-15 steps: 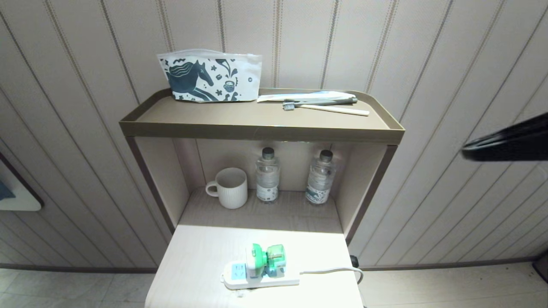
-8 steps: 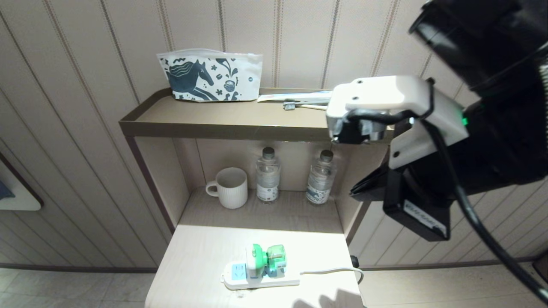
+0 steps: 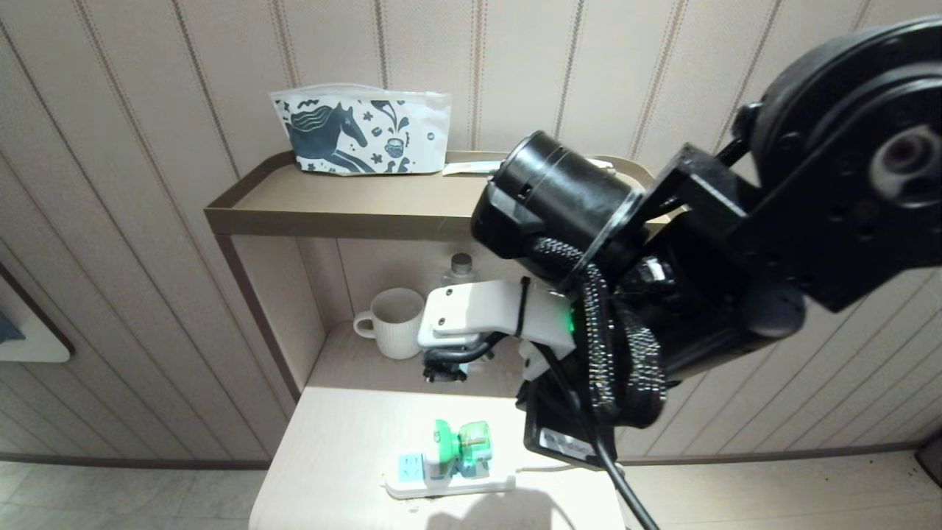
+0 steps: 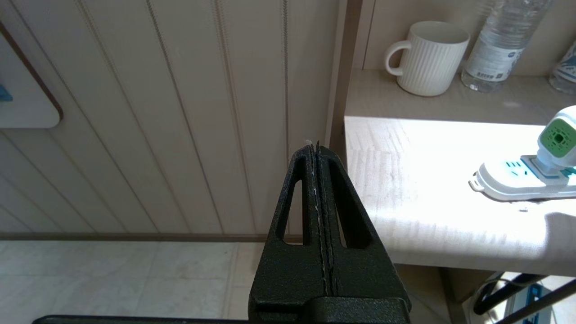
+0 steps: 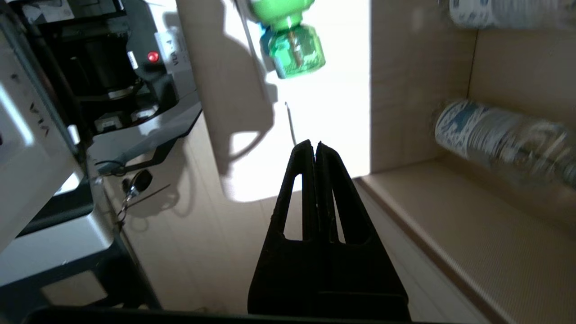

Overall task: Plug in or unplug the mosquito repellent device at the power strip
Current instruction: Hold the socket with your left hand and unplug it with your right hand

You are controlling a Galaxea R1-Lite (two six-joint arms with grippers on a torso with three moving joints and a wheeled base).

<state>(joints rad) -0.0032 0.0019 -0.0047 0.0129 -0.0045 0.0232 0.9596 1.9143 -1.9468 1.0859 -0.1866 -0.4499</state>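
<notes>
Left gripper [image 4: 317,146]: parked low beside the left edge of the cabinet, off the work, fingers pressed flat together and holding nothing; it looks idle, presumably because one arm suffices for a single plug. Patterned pouch [image 3: 360,131]: stands upright at the back left of the upper tray [image 3: 331,213], leaning on the wall panelling, well clear of the task. Mug [image 3: 397,322]: white, ribbed, upright in the recess under the tray, handle to the left. Water bottle [image 3: 461,268]: just right of the mug in the same recess, only its cap and shoulder showing behind the arm. Power strip [image 3: 412,475]: lies flat near the front edge of the pale lower countertop [image 3: 346,442], blue socket faces up, its thin cord running off to the right, so a plug leaves it straight upward. Mosquito repellent device [image 3: 456,445]: seated in the strip, one free socket to its left, white body upright with the green cap on its right side and the green liquid bottle projecting to the right; being plugged in, the job here is judged to be unplugging. Right gripper [image 5: 315,146]: in its wrist view it hangs above the countertop to the right of the device, apart from it, fingers closed tip to tip and empty; the arm fills the right of the head view. The fingers would need to part before any grasp on the white body.
</notes>
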